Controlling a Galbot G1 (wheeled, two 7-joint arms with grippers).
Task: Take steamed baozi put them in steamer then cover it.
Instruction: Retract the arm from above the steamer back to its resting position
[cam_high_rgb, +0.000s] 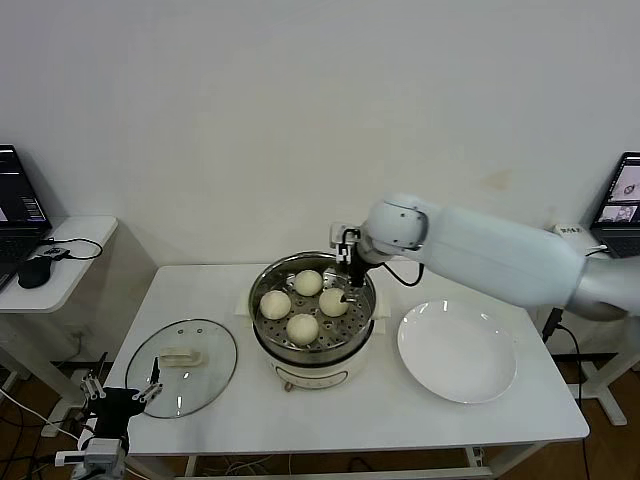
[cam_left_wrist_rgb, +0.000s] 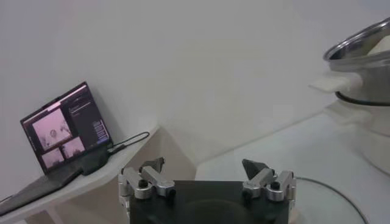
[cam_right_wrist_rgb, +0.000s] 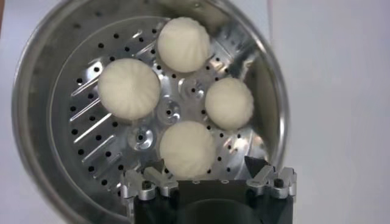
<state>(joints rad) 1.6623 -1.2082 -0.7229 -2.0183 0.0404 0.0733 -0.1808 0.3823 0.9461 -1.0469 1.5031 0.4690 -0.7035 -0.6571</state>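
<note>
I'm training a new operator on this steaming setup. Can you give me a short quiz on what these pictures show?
1. How many baozi lie in the steamer?
2. True or false: the cover sits on the steamer.
3. Which gripper hangs over the steamer? A) left gripper B) right gripper

Key:
1. Four, all on the perforated tray.
2. False: it lies flat on the table, on the steamer's left, near the left gripper.
3. B: it is open above the buns, holding nothing; the plate on the other side is bare.
</note>
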